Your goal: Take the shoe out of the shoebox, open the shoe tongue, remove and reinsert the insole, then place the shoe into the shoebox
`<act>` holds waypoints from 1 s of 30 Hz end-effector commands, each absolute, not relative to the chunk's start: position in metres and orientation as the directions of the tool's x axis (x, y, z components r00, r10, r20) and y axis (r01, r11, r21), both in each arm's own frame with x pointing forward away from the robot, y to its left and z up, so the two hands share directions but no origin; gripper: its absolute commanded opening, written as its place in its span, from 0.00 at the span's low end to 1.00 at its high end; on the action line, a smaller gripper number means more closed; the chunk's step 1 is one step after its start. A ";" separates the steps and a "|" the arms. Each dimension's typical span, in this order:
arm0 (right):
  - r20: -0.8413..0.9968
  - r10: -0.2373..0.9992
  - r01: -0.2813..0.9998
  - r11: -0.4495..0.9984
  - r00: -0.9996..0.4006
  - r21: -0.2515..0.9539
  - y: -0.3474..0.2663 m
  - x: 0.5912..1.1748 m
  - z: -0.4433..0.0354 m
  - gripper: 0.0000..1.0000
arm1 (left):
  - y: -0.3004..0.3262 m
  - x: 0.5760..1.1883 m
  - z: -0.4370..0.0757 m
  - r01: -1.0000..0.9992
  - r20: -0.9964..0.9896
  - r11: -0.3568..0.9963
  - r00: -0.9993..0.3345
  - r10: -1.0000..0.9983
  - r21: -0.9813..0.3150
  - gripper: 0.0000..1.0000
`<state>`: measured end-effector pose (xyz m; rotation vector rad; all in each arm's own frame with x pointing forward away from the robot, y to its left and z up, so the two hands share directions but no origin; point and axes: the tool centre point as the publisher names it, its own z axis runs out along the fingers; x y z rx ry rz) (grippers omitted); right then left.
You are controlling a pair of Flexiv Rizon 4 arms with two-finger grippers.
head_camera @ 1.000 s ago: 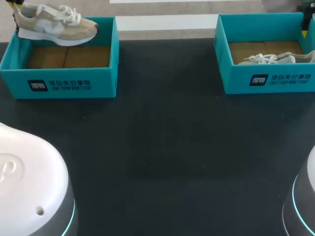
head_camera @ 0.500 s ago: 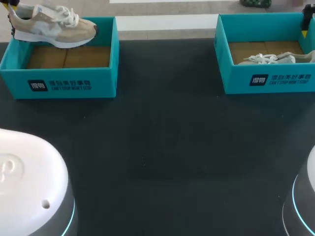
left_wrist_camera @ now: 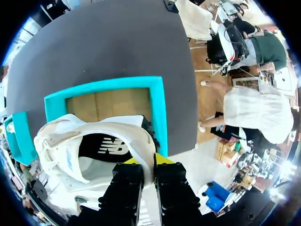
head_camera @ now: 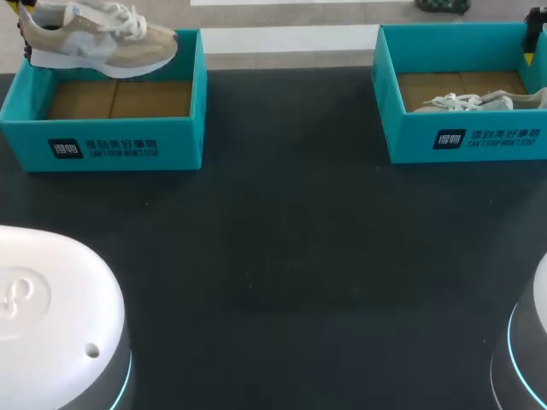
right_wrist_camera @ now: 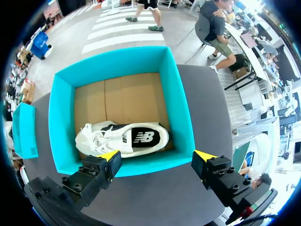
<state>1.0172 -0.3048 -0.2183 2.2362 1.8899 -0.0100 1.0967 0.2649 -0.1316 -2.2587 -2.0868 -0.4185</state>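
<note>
Aloft, a beige shoe is pinched at the heel by the left jaws above its shoebox; the right jaws are spread wide, empty, over a second shoe boxed on the counter.

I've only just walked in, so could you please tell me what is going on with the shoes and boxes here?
The left gripper is shut on the heel of a beige sneaker and holds it in the air just above the left teal shoebox, which shows only its bare cardboard floor. The right gripper hovers open over the right teal shoebox, where a white sneaker lies inside, untouched.
</note>
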 end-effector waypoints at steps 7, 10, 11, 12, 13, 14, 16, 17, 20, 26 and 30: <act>-0.140 0.974 0.975 -0.153 0.177 0.161 -0.305 1.016 -0.219 1.00 | 0.229 1.046 -0.101 0.986 0.186 -0.042 0.011 0.982 0.164 0.00; -0.140 0.974 0.975 -0.153 0.177 0.161 -0.305 1.016 -0.219 1.00 | 0.207 1.030 -0.099 0.982 0.174 -0.057 0.026 0.984 0.178 0.00; -0.140 0.974 0.975 -0.153 0.177 0.161 -0.305 1.016 -0.219 1.00 | 0.202 1.026 -0.099 0.982 0.162 -0.061 0.031 0.986 0.181 0.00; -0.140 0.974 0.975 -0.153 0.177 0.161 -0.305 1.016 -0.219 1.00 | 0.190 1.018 -0.099 0.981 0.164 -0.062 0.032 0.986 0.183 0.00; -0.140 0.974 0.975 -0.153 0.177 0.161 -0.305 1.016 -0.219 1.00 | 0.183 1.012 -0.099 0.981 0.142 -0.061 0.035 0.989 0.184 0.00; -0.140 0.974 0.975 -0.153 0.177 0.161 -0.305 1.016 -0.219 1.00 | 0.177 1.007 -0.100 0.983 0.134 -0.052 0.029 0.991 0.174 0.00; -0.140 0.974 0.975 -0.153 0.177 0.161 -0.305 1.016 -0.219 1.00 | 0.164 0.996 -0.102 0.986 0.119 -0.040 0.021 0.993 0.163 0.00; -0.140 0.974 0.975 -0.153 0.177 0.161 -0.305 1.016 -0.219 1.00 | 0.157 0.991 -0.103 0.987 0.108 -0.040 0.023 0.994 0.155 0.00; -0.140 0.974 0.975 -0.153 0.177 0.161 -0.305 1.016 -0.219 1.00 | 0.135 0.974 -0.104 0.989 0.091 -0.050 0.037 0.995 0.138 0.00; -0.140 0.974 0.975 -0.153 0.177 0.161 -0.305 1.016 -0.219 1.00 | 0.111 0.950 -0.103 0.988 0.067 -0.076 0.068 0.995 0.132 0.00; -0.140 0.974 0.975 -0.153 0.177 0.161 -0.305 1.016 -0.219 1.00 | 0.111 0.950 -0.103 0.988 0.067 -0.076 0.068 0.995 0.132 0.00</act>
